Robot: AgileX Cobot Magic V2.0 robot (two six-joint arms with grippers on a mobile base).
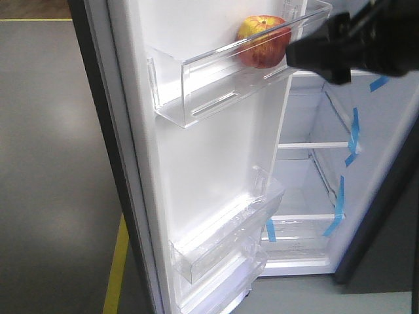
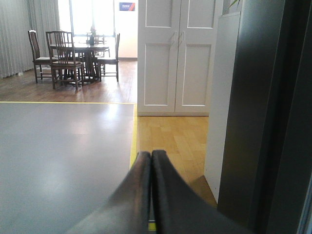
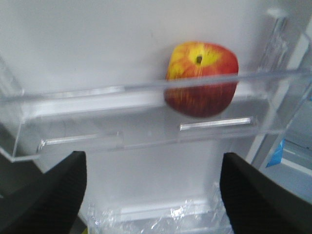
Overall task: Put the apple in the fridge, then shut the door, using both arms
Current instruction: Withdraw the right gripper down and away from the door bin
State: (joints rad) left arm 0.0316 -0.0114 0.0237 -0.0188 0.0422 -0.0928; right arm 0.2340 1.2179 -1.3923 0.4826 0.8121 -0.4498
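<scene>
The round red-and-yellow apple (image 3: 201,78) is being cradled in a clear plastic door bin (image 3: 97,124); the black right gripper (image 3: 152,168) is being held wide apart, the left gripper (image 2: 151,158) pinched together, empty.

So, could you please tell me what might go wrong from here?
1. The open right end effector sits close to the clear door bin; pulling back carelessly could catch its rim.
2. The apple rests loose in that bin, so a hard swing of the door might roll or jolt it.
</scene>
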